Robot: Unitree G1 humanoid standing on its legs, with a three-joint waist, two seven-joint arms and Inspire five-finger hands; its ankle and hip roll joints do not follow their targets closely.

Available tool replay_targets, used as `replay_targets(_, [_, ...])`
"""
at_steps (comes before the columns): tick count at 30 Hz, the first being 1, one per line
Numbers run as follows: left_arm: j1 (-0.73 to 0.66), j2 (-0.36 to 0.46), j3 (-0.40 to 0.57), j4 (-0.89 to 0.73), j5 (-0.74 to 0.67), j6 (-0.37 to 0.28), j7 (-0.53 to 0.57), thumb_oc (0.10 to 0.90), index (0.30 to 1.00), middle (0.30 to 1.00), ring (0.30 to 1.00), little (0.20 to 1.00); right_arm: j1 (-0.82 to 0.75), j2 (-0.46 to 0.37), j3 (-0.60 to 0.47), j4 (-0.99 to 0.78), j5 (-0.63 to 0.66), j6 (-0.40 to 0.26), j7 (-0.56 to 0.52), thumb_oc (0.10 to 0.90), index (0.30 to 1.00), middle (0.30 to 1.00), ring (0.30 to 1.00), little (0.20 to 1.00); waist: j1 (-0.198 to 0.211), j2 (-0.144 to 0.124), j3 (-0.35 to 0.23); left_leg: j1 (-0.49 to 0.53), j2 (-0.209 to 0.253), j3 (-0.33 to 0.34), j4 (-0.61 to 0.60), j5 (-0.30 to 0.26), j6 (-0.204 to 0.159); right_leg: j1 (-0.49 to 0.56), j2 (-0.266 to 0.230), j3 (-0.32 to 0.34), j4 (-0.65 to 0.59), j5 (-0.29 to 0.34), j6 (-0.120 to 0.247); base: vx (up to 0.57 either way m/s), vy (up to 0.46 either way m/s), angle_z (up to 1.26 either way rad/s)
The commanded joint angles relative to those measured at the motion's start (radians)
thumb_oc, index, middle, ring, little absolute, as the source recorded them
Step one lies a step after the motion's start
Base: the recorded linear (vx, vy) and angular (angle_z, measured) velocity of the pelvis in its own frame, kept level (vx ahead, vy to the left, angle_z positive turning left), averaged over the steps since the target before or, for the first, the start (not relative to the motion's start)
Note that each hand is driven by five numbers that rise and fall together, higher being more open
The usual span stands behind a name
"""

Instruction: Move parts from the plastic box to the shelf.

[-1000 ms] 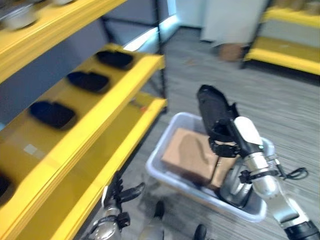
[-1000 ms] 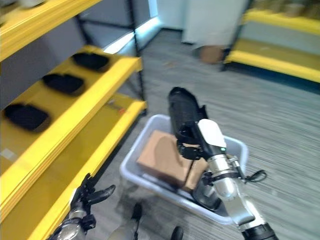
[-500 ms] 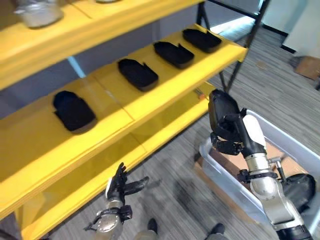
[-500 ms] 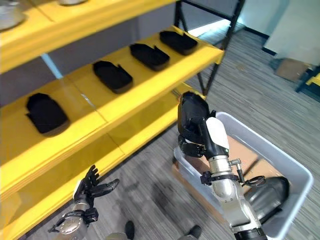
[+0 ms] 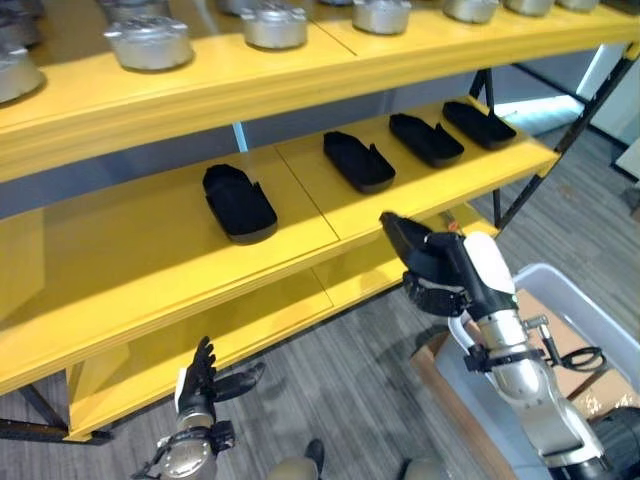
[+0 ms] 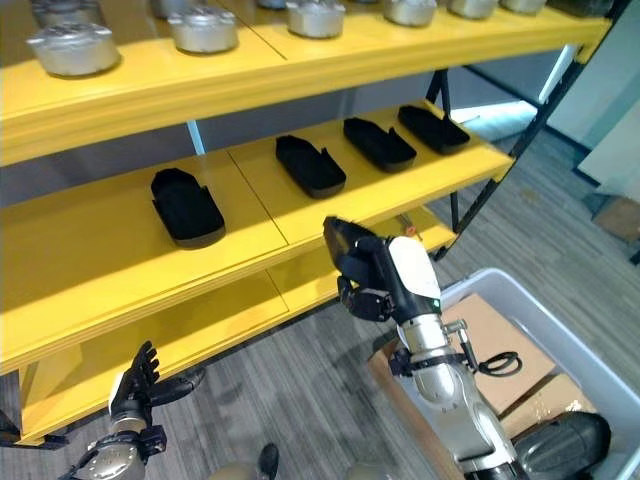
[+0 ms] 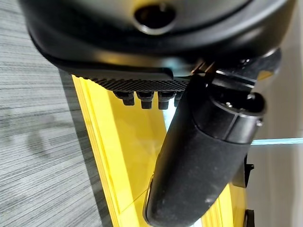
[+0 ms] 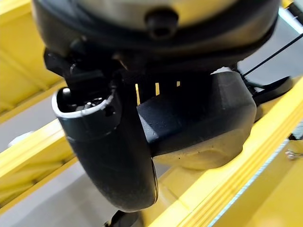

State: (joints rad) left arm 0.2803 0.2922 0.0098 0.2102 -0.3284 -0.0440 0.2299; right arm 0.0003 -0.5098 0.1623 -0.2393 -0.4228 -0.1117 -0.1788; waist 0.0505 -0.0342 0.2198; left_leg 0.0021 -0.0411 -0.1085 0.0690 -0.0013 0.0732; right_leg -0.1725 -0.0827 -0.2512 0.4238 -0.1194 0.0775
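Right hand (image 5: 445,272) grips a black part (image 5: 405,240) short of the yellow shelf (image 5: 150,260), carry underway, needs setting beside the black part on the shelf (image 5: 238,203); left hand (image 5: 200,375) hangs open, empty.

Four black moulded plastic parts (image 5: 239,202) are sitting spaced along the yellow metal middle shelf (image 5: 130,255), leaving a wide bare stretch at its left end. Silver metal castings (image 5: 150,42) are crowding the yellow upper shelf (image 5: 300,70) overhead. A translucent grey plastic box (image 6: 560,330) is occupying the floor near the rack's black end post (image 5: 570,130).
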Motion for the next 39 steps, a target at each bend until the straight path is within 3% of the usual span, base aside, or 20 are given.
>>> replay_targets(1, [-0.008,0.016,-0.018,-0.104,0.040,-0.079,-0.009,0.900,1.000,1.000,1.000,1.000,-0.106,-0.041,-0.074,-0.104,0.051,-0.099,-0.059,0.400,0.300,0.300,0.300,0.300,-0.023,0.007,-0.085,0.047,-0.072,-0.026,-0.088,-0.008,-0.006,0.026,0.067,0.042,-0.222,0.136,-0.004,0.06,-0.050,0.36])
replay_targets(3, [0.004,0.000,-0.020,-0.106,0.038,-0.082,-0.008,0.900,1.000,1.000,1.000,1.000,-0.100,-0.040,-0.070,-0.112,0.059,-0.100,-0.056,0.400,0.300,0.300,0.300,0.300,-0.025,-0.010,-0.096,0.042,-0.082,-0.037,-0.088,-0.010,-0.013,0.070,0.083,0.107,-0.304,0.144,-0.010,0.05,-0.073,0.35])
replay_targets(5, [0.011,-0.009,-0.020,-0.113,0.035,-0.087,-0.005,0.900,1.000,1.000,1.000,1.000,-0.104,-0.041,-0.063,-0.116,0.058,-0.102,-0.055,0.400,0.300,0.300,0.300,0.300,-0.016,-0.009,-0.102,0.043,-0.078,-0.031,-0.088,-0.013,-0.016,0.096,0.094,0.127,-0.349,0.156,-0.012,0.06,-0.078,0.18])
replay_targets(8, [0.050,-0.038,-0.012,-0.125,0.004,-0.089,-0.002,0.900,1.000,1.000,1.000,1.000,-0.107,-0.051,-0.045,-0.126,0.094,-0.107,-0.045,0.400,0.300,0.300,0.300,0.300,0.018,-0.006,-0.125,0.034,-0.068,0.007,-0.043,-0.043,-0.025,0.167,0.092,0.122,-0.449,0.179,-0.010,0.11,-0.117,-0.25])
replay_targets(12, [0.044,-0.038,-0.019,-0.126,-0.011,-0.094,-0.002,0.900,1.000,1.000,1.000,1.000,-0.132,-0.074,-0.041,-0.138,0.108,-0.112,-0.050,0.400,0.300,0.300,0.300,0.300,0.035,-0.005,-0.080,-0.046,-0.091,0.024,0.127,-0.080,-0.060,0.174,0.068,0.084,-0.444,0.172,-0.021,-0.04,-0.048,0.05])
replay_targets(15, [0.034,-0.038,-0.025,-0.116,-0.028,-0.094,-0.002,0.900,1.000,1.000,1.000,1.000,-0.150,-0.091,-0.042,-0.129,0.097,-0.108,-0.057,0.400,0.300,0.300,0.300,0.300,0.034,-0.003,-0.055,-0.099,-0.068,0.056,0.242,-0.076,-0.090,0.175,0.055,0.060,-0.426,0.162,-0.031,-0.04,-0.002,0.38])
replay_targets(16, [0.028,-0.037,-0.025,-0.117,-0.048,-0.094,-0.001,0.900,1.000,1.000,1.000,1.000,-0.156,-0.098,-0.044,-0.121,0.088,-0.100,-0.064,0.400,0.300,0.300,0.300,0.300,0.031,-0.011,-0.043,-0.114,-0.014,0.089,0.267,-0.064,-0.101,0.181,0.041,0.047,-0.418,0.155,-0.034,-0.01,0.086,0.44])
replay_targets(17, [0.027,-0.041,-0.024,-0.116,-0.050,-0.092,-0.002,0.900,1.000,1.000,1.000,1.000,-0.144,-0.094,-0.054,-0.121,0.095,-0.092,-0.070,0.400,0.300,0.300,0.300,0.300,0.028,-0.025,-0.042,-0.105,0.075,0.118,0.209,-0.062,-0.089,0.192,0.021,0.035,-0.415,0.144,-0.026,0.01,0.074,0.41])
replay_targets(18, [0.028,-0.040,-0.025,-0.116,-0.050,-0.092,-0.002,0.900,1.000,1.000,1.000,1.000,-0.142,-0.093,-0.055,-0.122,0.096,-0.091,-0.070,0.400,0.300,0.300,0.300,0.300,0.031,-0.026,-0.039,-0.094,0.075,0.121,0.198,-0.059,-0.090,0.197,0.021,0.038,-0.415,0.143,-0.026,0.04,0.104,0.68])
replay_targets(19, [0.029,-0.038,-0.026,-0.118,-0.045,-0.089,0.001,0.900,1.000,1.000,1.000,1.000,-0.128,-0.090,-0.064,-0.127,0.102,-0.092,-0.070,0.400,0.300,0.300,0.300,0.300,0.030,-0.030,-0.043,-0.086,0.120,0.118,0.154,-0.032,-0.095,0.200,0.013,0.034,-0.417,0.138,-0.022,0.06,0.171,0.60])
replay_targets(20, [0.028,-0.037,-0.034,-0.120,-0.046,-0.084,0.006,0.900,1.000,1.000,1.000,1.000,-0.099,-0.086,-0.087,-0.133,0.109,-0.085,-0.081,0.400,0.300,0.300,0.300,0.300,0.017,-0.035,-0.048,-0.098,0.257,0.116,0.062,0.086,-0.128,0.197,-0.011,0.023,-0.407,0.121,-0.012,0.06,0.163,0.46])
replay_targets(21, [0.028,-0.037,-0.035,-0.120,-0.046,-0.084,0.007,0.900,1.000,1.000,1.000,1.000,-0.097,-0.086,-0.088,-0.134,0.109,-0.085,-0.081,0.400,0.300,0.300,0.300,0.300,0.016,-0.034,-0.049,-0.095,0.259,0.114,0.051,0.093,-0.131,0.196,-0.009,0.021,-0.404,0.118,-0.014,0.11,0.310,0.24])
replay_targets(22, [0.025,-0.032,-0.045,-0.122,-0.039,-0.078,0.006,0.900,1.000,1.000,1.000,1.000,-0.088,-0.096,-0.104,-0.138,0.094,-0.080,-0.094,0.400,0.300,0.300,0.300,0.300,0.003,-0.015,-0.054,-0.086,0.360,0.143,-0.039,0.201,-0.180,0.196,-0.023,0.003,-0.379,0.089,-0.002,0.11,0.274,0.56])
replay_targets(23, [0.024,-0.032,-0.050,-0.127,-0.031,-0.078,0.004,0.900,1.000,1.000,1.000,1.000,-0.084,-0.103,-0.113,-0.140,0.084,-0.076,-0.098,0.400,0.300,0.300,0.300,0.300,0.001,0.004,-0.057,-0.065,0.384,0.153,-0.085,0.254,-0.211,0.199,-0.026,-0.009,-0.360,0.079,0.006,0.13,0.358,0.65])
replay_targets(25, [0.026,-0.042,-0.054,-0.120,-0.059,-0.077,-0.006,0.900,1.000,1.000,1.000,1.000,-0.081,-0.104,-0.126,-0.159,0.061,-0.073,-0.097,0.400,0.300,0.300,0.300,0.300,-0.004,0.030,-0.081,-0.008,0.385,0.172,-0.144,0.203,-0.229,0.196,-0.040,-0.020,-0.319,0.061,0.022,0.12,0.294,0.47])
replay_targets(27, [0.025,-0.034,-0.049,-0.134,-0.027,-0.079,-0.009,0.900,1.000,1.000,1.000,1.000,-0.068,-0.091,-0.149,-0.168,0.045,-0.075,-0.101,0.400,0.300,0.300,0.300,0.300,-0.001,0.041,-0.088,-0.005,0.353,0.168,-0.140,0.179,-0.223,0.201,-0.077,-0.033,-0.285,0.058,0.031,0.13,0.325,0.10])
replay_targets(28, [0.019,-0.028,-0.050,-0.134,-0.026,-0.080,-0.006,0.900,1.000,1.000,1.000,1.000,-0.071,-0.084,-0.150,-0.168,0.039,-0.071,-0.106,0.400,0.300,0.300,0.300,0.300,0.003,0.038,-0.088,-0.009,0.340,0.171,-0.120,0.164,-0.219,0.211,-0.093,-0.038,-0.279,0.061,0.035,0.17,0.450,0.05])
replay_targets(29, [0.013,-0.008,-0.044,-0.141,-0.028,-0.083,-0.006,0.900,1.000,1.000,1.000,1.000,-0.076,-0.060,-0.149,-0.191,0.026,-0.070,-0.108,0.400,0.300,0.300,0.300,0.300,0.011,0.024,-0.088,-0.017,0.284,0.164,-0.082,0.115,-0.193,0.243,-0.146,-0.047,-0.287,0.078,0.067,0.13,0.358,0.29])
replay_targets(36, [0.018,0.017,-0.033,-0.152,-0.022,-0.075,0.004,0.900,1.000,1.000,1.000,1.000,-0.132,-0.030,-0.111,-0.206,-0.026,-0.065,-0.118,0.400,0.300,0.300,0.300,0.300,0.036,-0.019,-0.113,-0.025,0.174,0.167,-0.058,0.044,-0.131,0.257,-0.231,-0.040,-0.314,0.120,0.116,0.07,0.228,0.22])
replay_targets(39, [0.024,0.017,-0.033,-0.154,-0.022,-0.072,0.004,0.900,1.000,1.000,1.000,1.000,-0.167,-0.029,-0.082,-0.197,-0.053,-0.055,-0.110,0.400,0.300,0.300,0.300,0.300,0.056,-0.039,-0.123,-0.024,0.147,0.168,-0.054,0.026,-0.116,0.267,-0.254,-0.050,-0.327,0.144,0.131,0.06,0.121,0.12])
